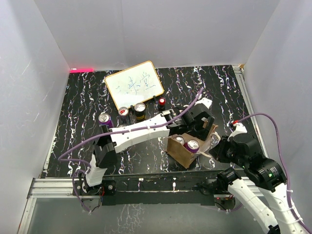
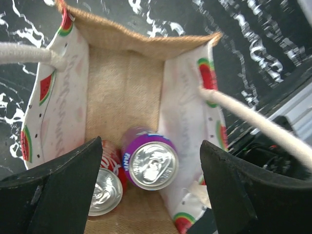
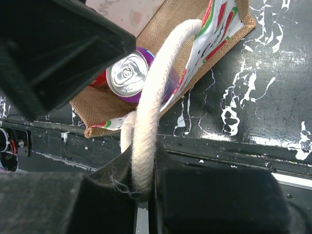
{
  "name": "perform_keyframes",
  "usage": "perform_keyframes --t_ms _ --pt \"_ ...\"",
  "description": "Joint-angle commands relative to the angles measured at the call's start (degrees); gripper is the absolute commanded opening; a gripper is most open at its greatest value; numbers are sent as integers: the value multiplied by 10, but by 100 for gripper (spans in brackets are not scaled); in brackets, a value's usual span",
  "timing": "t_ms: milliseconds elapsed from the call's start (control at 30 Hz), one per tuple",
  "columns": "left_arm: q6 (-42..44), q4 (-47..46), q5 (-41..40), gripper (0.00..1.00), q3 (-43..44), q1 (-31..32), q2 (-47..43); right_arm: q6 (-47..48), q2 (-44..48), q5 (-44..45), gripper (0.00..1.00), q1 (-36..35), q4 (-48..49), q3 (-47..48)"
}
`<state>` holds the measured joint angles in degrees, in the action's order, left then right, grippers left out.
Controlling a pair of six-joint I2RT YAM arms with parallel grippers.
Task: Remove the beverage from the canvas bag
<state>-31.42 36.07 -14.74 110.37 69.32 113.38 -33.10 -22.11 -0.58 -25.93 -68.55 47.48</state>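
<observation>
- Over the open mouth of the small boxy brown canvas bag (image 2: 122, 34), my left pincer (image 2: 151, 161) hangs released. Its black fingers (image 2: 58, 190) stand apart on either side of the cans and grip nothing.
- Inside, at one end of the bag floor, two beverages stand upright and touching: a purple aluminium can (image 2: 148, 163) and a red aluminium can (image 2: 105, 187). The purple one sits nearer the middle of the gap, so I judge it the target.
- My right pincer (image 3: 144, 185) is clenched on one white looped cord handle (image 3: 146, 122), drawn outward. I judge that this holds the soft wall aside and steadies the bag for the lift.
- The bag sits on the black marbled counter (image 1: 83, 97) near its front edge, between my two arms.
- Writing: the white letters on the purple can's side show only in part, perhaps "FAN". The red can's white script is cut off.
- The pale lining carries printed watermelon slices and faint grey print that I cannot read.
- A wood-framed whiteboard (image 1: 134, 84) at the far side bears blue handwriting, illegible to me.
</observation>
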Motion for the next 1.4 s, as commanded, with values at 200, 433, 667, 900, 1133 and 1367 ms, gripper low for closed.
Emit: perform_keyframes --t_ms 200,433,667,900,1133,1367 --pt "36 54 71 89 -16 3 4 12 11 12 7 -10 8 24" --pt "42 63 100 91 -32 14 25 6 9 25 7 -19 10 25" --pt "92 141 42 87 46 41 99 3 6 32 8 -25 11 25" --pt "120 199 15 86 73 47 130 0 6 39 7 -28 12 24" --pt "142 217 1 92 66 46 136 -4 4 46 8 -33 14 23" --pt "131 220 15 90 64 47 150 -7 2 52 8 -35 15 23"
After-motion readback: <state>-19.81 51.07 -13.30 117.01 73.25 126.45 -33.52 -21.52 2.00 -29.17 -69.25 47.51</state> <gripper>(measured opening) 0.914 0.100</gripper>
